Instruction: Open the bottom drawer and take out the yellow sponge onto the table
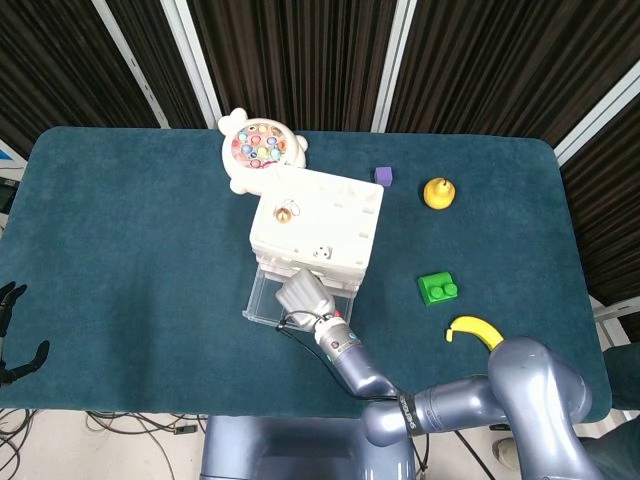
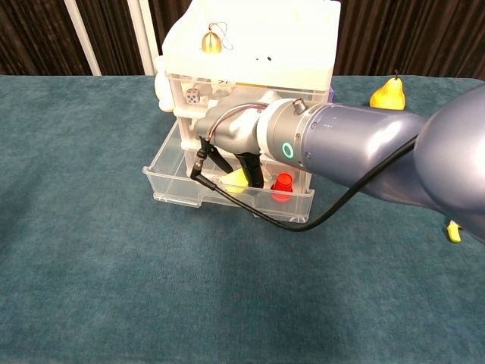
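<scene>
The right hand (image 2: 239, 148) reaches into the open bottom drawer (image 2: 189, 189) near the tabletop's (image 1: 130, 250) front edge; its fingers are mostly hidden by its wrist, so its grip cannot be told. Only a sliver of the yellow sponge (image 2: 236, 180) shows beneath it, beside a red bottle (image 2: 281, 186). The left hand (image 1: 12, 335) is cut off at the frame's edge, fingers apart

The right arm (image 2: 364, 163) reached forward from the lower right, its silver wrist angled down and a black cable looping beneath it. The right robot hand (image 2: 235, 155) pointed downward with dark fingers (image 2: 254, 173) apart; their grip could not be made out. The left robot hand (image 1: 12, 335) hung at the frame's left edge, fingers apart.
</scene>
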Controlling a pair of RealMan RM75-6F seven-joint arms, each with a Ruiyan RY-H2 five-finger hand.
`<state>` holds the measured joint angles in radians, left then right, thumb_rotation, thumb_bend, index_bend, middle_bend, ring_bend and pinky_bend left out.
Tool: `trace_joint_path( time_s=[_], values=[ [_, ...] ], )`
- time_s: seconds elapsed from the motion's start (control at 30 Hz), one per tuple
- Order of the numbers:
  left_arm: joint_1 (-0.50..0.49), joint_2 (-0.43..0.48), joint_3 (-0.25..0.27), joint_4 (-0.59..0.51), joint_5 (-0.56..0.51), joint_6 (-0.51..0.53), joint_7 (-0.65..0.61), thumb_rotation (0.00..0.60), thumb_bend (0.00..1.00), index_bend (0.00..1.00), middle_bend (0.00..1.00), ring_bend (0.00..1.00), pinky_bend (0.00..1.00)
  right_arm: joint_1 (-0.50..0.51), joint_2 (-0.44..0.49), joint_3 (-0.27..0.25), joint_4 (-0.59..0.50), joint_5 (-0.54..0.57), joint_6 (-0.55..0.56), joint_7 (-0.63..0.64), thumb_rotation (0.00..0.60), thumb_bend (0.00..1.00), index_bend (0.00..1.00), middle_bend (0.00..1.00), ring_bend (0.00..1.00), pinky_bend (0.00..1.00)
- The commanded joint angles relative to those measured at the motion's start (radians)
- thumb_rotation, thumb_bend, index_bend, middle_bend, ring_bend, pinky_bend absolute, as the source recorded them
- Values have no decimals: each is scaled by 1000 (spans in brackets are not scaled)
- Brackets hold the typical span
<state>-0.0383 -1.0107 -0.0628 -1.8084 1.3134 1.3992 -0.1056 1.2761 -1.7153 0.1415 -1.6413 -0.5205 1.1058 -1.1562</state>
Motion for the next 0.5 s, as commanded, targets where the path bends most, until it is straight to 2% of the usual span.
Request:
trace_joint_path(
  time_s=[0.03,0.5],
  values=[
    [0,0,0,0,-1,-1,-1,600,360,34,0,0,15,-1,2,1,-2,-4,3,4,600,235,548,1000,1000,1000],
    [0,-1,-1,0,-3,1,2,600,360,34,0,0,14,-12,30,2,-38,-32,3,36,600,271,555,1000,1000,1000]
  ],
)
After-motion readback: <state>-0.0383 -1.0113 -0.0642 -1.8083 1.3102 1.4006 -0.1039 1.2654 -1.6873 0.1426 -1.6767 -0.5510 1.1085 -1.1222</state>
